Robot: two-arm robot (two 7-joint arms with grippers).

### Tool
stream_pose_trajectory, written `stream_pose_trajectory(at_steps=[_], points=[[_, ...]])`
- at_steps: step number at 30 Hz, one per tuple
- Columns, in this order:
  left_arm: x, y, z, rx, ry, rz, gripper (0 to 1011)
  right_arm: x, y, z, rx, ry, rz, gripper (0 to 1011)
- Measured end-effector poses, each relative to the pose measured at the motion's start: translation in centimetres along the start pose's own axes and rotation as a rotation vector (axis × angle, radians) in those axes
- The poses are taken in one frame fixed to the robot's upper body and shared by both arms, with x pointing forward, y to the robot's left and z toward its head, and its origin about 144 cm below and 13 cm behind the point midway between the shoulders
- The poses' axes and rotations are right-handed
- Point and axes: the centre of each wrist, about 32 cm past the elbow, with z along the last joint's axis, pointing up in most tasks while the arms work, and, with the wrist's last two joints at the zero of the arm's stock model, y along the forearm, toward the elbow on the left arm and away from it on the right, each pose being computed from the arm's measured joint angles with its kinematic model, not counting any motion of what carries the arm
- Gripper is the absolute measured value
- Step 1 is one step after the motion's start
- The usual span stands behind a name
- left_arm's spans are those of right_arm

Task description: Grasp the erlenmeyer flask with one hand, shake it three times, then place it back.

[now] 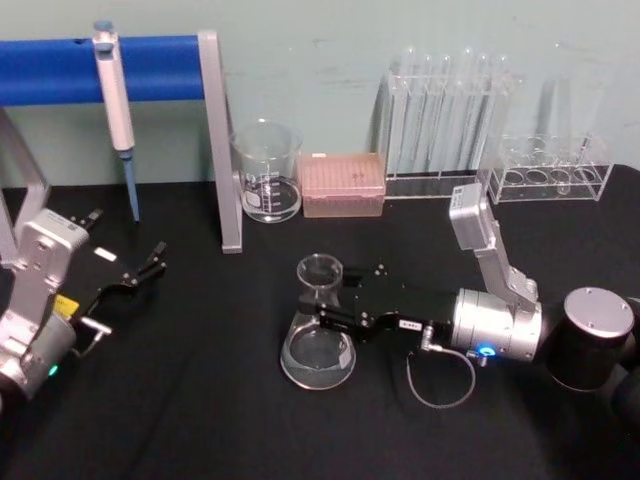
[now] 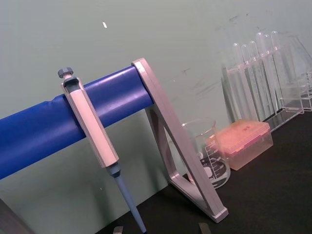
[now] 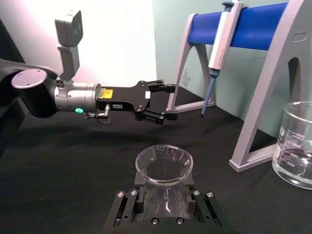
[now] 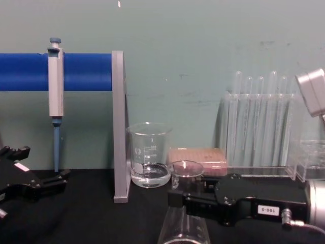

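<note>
Open table in front of the erlenmeyer flask; behind — beaker, pink box, grey post.

Quick count: one erlenmeyer flask, one beaker, one pipette, one pink tip box, two clear racks.

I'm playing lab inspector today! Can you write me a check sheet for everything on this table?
Surface: black table.
Job's things: flask upright, mid-table, in front of the pink box.
Clutter: beaker, pink box and tube racks along the back; pipette hangs on the blue stand.
Grippers: right gripper shut on the flask's neck; left gripper open, at the table's left.
Cables: grey cable loops by the right wrist.
Surroundings: green wall; bright white panel beside it.
</note>
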Motion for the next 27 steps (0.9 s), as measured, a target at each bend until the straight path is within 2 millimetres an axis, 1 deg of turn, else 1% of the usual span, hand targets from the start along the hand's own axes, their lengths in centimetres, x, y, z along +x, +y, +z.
stream_pose_trajectory(at_steps=[8,15,20,21,27], points=[[0.0,0.0,0.0,0.000,0.000,0.000,1001,-0.3,-0.3,0.2,0.045,0.029,-0.052,450],[0.0,0.0,0.0,0.000,0.000,0.000,1001,-0.8,-0.9,1.3,0.089,0.030,-0.138,451],[0.0,0.0,0.0,0.000,0.000,0.000,1001,-1.5,-1.3,2.5,0.118,0.021,-0.222,450],[0.0,0.0,0.0,0.000,0.000,0.000,1001,-1.7,-1.3,3.1,0.126,0.011,-0.249,450],[0.0,0.0,0.0,0.000,0.000,0.000,1001,-2.6,-1.5,4.7,0.143,-0.034,-0.327,450]])
